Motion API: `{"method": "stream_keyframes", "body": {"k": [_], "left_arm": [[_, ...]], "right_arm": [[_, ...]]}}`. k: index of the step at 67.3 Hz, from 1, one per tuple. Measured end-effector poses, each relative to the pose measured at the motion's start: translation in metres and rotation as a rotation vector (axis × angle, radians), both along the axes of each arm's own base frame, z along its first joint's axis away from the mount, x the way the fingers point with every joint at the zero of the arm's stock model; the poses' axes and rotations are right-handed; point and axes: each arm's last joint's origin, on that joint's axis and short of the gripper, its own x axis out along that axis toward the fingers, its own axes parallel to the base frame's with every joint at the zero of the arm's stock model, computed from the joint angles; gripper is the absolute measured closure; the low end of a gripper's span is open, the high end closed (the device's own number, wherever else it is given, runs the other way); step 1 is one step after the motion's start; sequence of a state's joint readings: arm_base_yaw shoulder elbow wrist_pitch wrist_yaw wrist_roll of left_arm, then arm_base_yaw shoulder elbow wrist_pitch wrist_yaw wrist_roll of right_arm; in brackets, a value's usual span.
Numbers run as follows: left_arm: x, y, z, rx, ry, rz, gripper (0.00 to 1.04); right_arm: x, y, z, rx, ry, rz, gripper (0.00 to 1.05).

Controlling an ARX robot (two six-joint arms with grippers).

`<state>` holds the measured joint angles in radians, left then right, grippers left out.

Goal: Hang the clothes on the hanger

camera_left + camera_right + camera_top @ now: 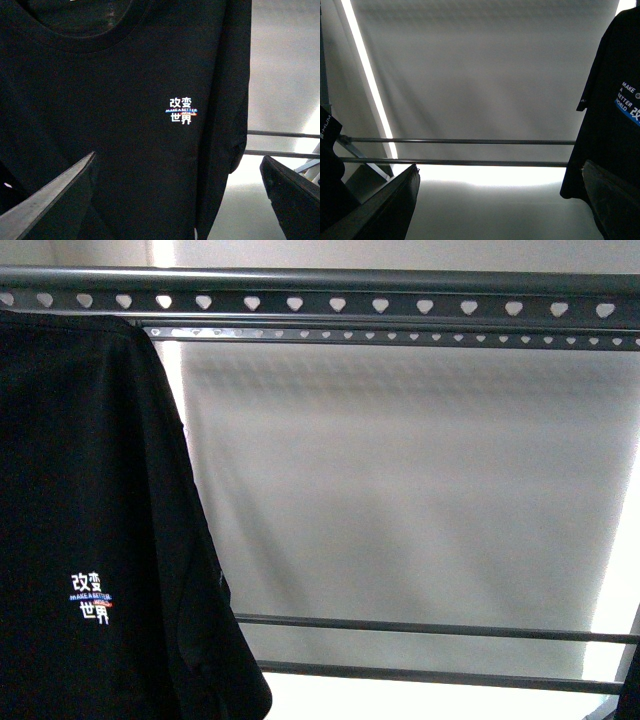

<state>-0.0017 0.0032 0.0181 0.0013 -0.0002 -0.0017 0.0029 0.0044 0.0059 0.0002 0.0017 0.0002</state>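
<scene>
The clothes, a black T-shirt (90,490), are seen hanging at the left end of the grey rail (400,304) with heart-shaped holes, the collar uppermost and the white chest print facing out. The hanger itself cannot be made out in any view; it is presumably hidden under the shoulders, so it cannot be told how its hook sits on the rail.

The left fingers (50,197) are spread apart, nothing is held between them, and they are pointed straight at the shirt front (100,100), near the cloth. The right fingers (380,210) are likewise parted and empty, aimed at the two lower bars (460,142) well aside of the shirt (610,140).

The main risk is judged to lie with the left arm. Should it be advanced or its fingers be shut here, loose fabric could be pinched and the shirt dragged sideways or downwards, and a shoulder could be pulled off the hidden hanger. A hook seated poorly could also be knocked from the rail. A sideways sweep by the right arm could catch the sleeve hem.
</scene>
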Motion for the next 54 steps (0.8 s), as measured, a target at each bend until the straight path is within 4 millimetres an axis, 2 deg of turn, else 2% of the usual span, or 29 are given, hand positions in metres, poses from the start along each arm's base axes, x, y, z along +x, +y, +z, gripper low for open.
{"method": "stream_keyframes", "body": {"k": [25, 35, 49, 51, 54], "left_arm": [[0.0, 0.0, 0.0, 0.0, 0.0, 0.0, 0.07], [0.0, 0.0, 0.0, 0.0, 0.0, 0.0, 0.31], [0.0, 0.0, 0.0, 0.0, 0.0, 0.0, 0.66], [0.0, 0.0, 0.0, -0.001, 0.0, 0.0, 0.68], [0.0, 0.0, 0.0, -0.002, 0.0, 0.0, 0.64]], "right_arm": [[0.0, 0.0, 0.0, 0.0, 0.0, 0.0, 0.07], [0.0, 0.0, 0.0, 0.0, 0.0, 0.0, 0.08], [0.0, 0.0, 0.0, 0.0, 0.0, 0.0, 0.39], [0.0, 0.0, 0.0, 0.0, 0.0, 0.0, 0.44], [0.0, 0.0, 0.0, 0.0, 0.0, 0.0, 0.51]]}}
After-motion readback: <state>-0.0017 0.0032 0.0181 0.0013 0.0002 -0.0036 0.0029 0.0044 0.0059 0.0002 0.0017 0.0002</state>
